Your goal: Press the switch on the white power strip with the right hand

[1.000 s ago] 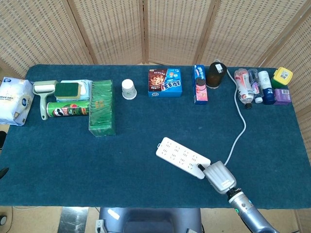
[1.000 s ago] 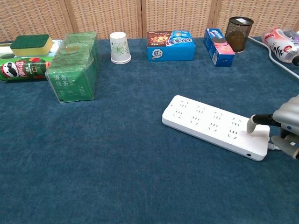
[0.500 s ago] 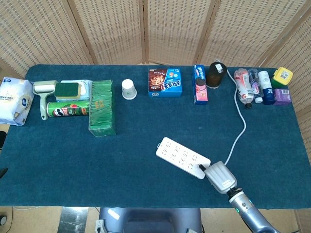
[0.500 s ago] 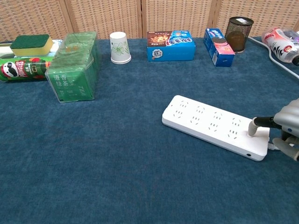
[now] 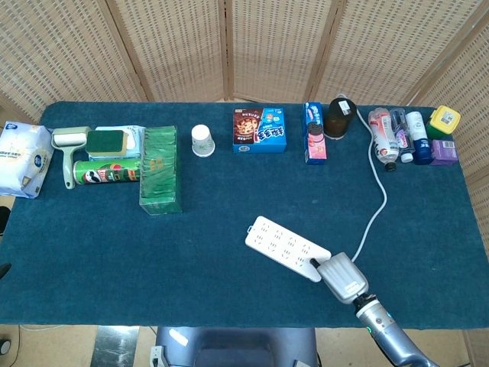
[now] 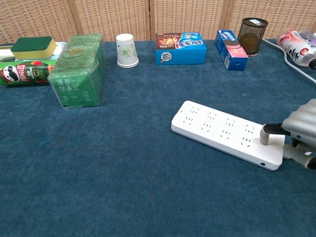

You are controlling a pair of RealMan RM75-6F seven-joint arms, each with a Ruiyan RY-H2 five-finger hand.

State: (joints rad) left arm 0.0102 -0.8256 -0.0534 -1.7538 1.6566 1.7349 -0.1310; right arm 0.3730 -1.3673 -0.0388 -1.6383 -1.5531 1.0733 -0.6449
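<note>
The white power strip (image 5: 284, 248) (image 6: 222, 129) lies slanted on the blue cloth at the front right. My right hand (image 5: 342, 277) (image 6: 302, 127) is at its right end, where the cord leaves. One fingertip (image 6: 266, 136) is stretched out and presses down on that end of the strip, covering the switch there. The rest of the hand's fingers are curled in and hold nothing. The tip of my left hand shows at the left edge of the head view.
The strip's white cord (image 5: 377, 200) runs back to the bottles (image 5: 391, 134) at the far right. Along the back stand a mesh cup (image 6: 252, 35), blue boxes (image 6: 180, 48), a paper cup (image 6: 127, 50), a green tea box (image 6: 79, 69) and a chips can (image 6: 24, 73).
The right hand has shifted slightly left and toward the strip, its fingertip staying on the strip's right end. The strip has not moved.
</note>
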